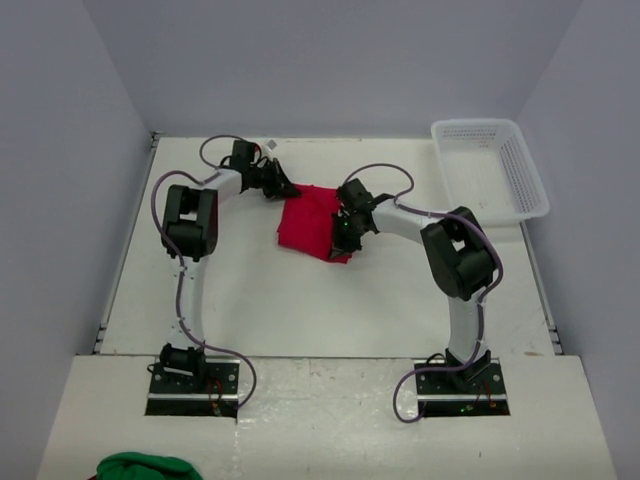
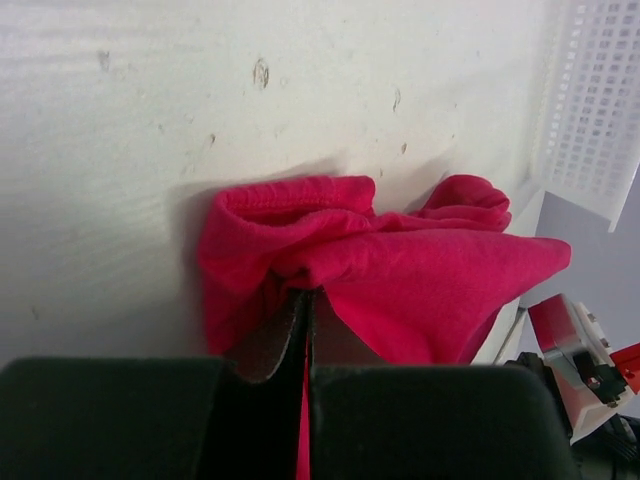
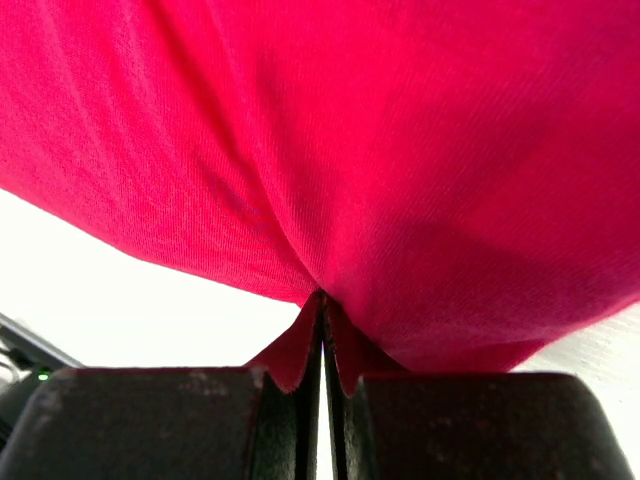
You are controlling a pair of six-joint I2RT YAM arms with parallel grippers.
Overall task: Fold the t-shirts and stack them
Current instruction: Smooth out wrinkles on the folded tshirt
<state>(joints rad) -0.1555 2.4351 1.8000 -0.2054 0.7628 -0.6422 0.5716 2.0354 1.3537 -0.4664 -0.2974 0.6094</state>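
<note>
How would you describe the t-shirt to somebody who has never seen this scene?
On the white table, look at the middle of the far half. The t-shirt lies there folded into a rough square, pinched by the left gripper and the right gripper. Its bright red sets it apart: the basket nearby is white.

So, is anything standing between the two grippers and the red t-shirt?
Nothing visible does. The left gripper is shut on the far left corner of the t-shirt, and the right gripper is shut on its near right edge.
</note>
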